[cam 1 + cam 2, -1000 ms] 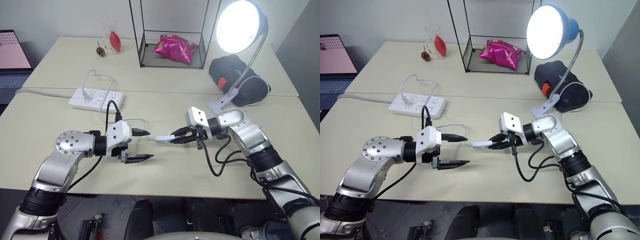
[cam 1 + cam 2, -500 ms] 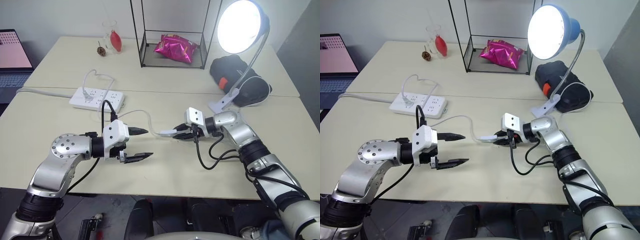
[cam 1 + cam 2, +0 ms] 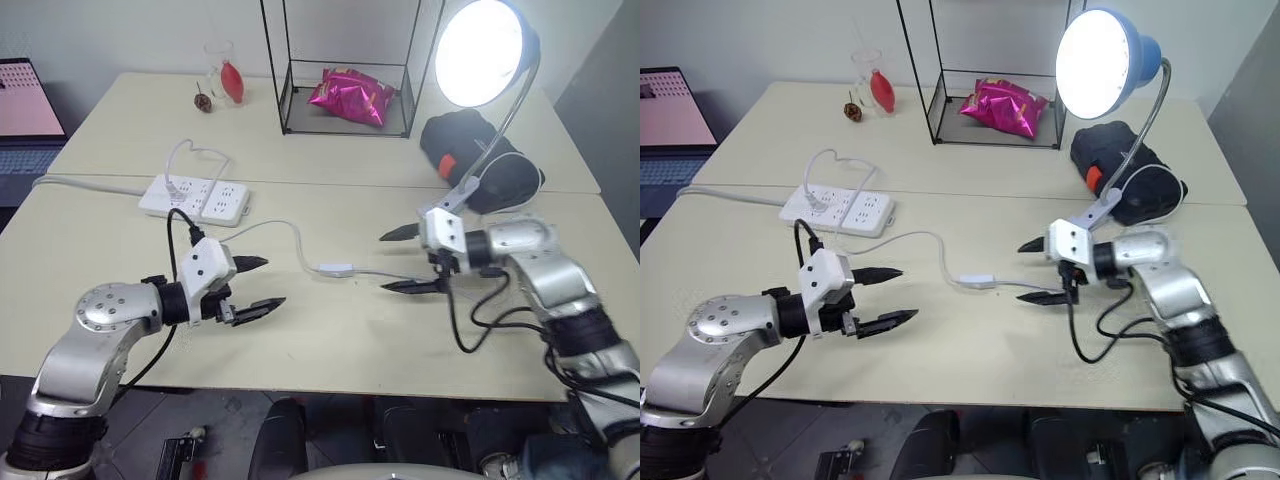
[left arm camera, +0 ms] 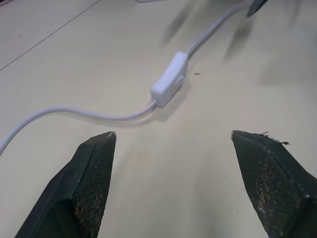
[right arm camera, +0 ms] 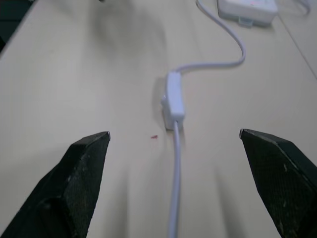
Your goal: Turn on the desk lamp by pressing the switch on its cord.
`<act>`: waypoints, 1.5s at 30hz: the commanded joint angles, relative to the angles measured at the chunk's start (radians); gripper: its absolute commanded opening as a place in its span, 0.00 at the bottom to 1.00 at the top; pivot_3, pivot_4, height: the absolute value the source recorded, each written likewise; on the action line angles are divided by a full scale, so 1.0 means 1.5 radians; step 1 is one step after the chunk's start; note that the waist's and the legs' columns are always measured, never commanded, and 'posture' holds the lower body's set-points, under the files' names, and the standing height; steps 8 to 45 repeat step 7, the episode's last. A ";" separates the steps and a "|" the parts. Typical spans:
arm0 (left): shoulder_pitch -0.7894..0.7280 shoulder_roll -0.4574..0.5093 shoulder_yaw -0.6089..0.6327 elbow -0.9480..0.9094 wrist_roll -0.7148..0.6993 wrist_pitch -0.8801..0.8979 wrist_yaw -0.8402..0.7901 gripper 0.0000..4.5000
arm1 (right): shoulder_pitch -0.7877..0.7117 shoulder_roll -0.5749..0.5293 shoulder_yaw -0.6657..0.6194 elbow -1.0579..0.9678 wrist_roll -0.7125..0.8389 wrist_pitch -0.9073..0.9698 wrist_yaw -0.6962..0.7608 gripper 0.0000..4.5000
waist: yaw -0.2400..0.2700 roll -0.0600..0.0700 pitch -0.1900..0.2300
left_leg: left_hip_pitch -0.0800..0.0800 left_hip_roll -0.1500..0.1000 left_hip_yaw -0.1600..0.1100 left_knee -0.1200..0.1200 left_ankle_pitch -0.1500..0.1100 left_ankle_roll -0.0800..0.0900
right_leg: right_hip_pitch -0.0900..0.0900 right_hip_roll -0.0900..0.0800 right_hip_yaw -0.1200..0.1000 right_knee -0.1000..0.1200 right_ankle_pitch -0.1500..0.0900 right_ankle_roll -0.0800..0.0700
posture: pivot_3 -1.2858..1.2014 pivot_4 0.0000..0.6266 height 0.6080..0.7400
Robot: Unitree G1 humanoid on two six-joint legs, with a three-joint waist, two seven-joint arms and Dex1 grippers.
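The right gripper (image 3: 405,260) hangs just above the surface (image 3: 330,340) with its two fingers spread wide and nothing between them, pointing toward the switch (image 3: 336,269) a short way off. The left gripper (image 3: 258,285) faces it from the other side, its fingers also well apart and empty. The switch lies flat on the surface between the two grippers, touched by neither. The cord (image 3: 285,228) runs from one end in a curve toward the power strip (image 3: 195,197), and from the other end toward the right gripper. The desk lamp (image 3: 480,55) stands behind the right arm, its bulb shining bright, clipped beside a black bag (image 3: 480,160).
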 commanded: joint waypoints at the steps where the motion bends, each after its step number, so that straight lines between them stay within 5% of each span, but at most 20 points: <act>1: 0.016 0.018 0.047 -0.033 -0.021 -0.006 -0.007 0.86 | 0.038 -0.054 -0.065 -0.118 0.045 0.079 -0.023 0.97 | 0.000 0.000 0.000 | 0.000 0.000 0.000 0.000 0.000 0.000 | 0.000 0.000 0.000 0.000 0.000 0.000 | 0.52 0.24 1.00; 45: 0.005 0.024 0.056 -0.026 -0.035 -0.017 -0.024 0.86 | 0.070 -0.078 -0.078 -0.145 0.055 0.094 -0.047 0.97 | 0.000 0.000 0.000 | 0.001 0.000 0.001 0.001 0.000 0.000 | 0.001 0.000 0.001 0.000 0.000 0.000 | 0.52 0.24 1.00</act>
